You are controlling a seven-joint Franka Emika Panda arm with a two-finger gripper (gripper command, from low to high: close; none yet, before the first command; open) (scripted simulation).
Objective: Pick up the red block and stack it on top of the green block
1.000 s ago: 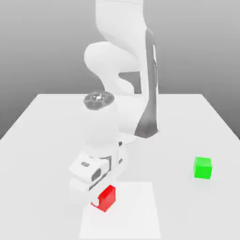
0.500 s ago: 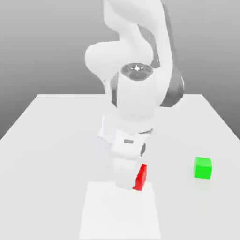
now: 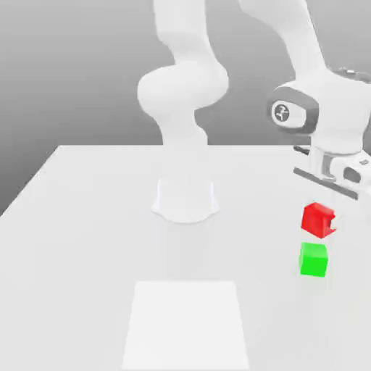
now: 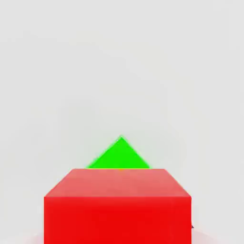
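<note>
Having swung across from the pale square on the table (image 3: pixel 80 217) toward the exterior view's right, now hanging just above the green block (image 3: pixel 314 259), apart from it, carrying the red block (image 3: pixel 317 218). Leaving only alignment, lowering and release. Gripper (image 3: pixel 326 217) clamping narrowly, pinching the red block.

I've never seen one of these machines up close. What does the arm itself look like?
The arm is smooth, glossy white, built from rounded tube-like segments joined by bulging elbows. One joint near the wrist has a dark grey ring around a round cap with a small white marking. The end effector is a boxy white block with dark seams. No loose cables show.
</note>
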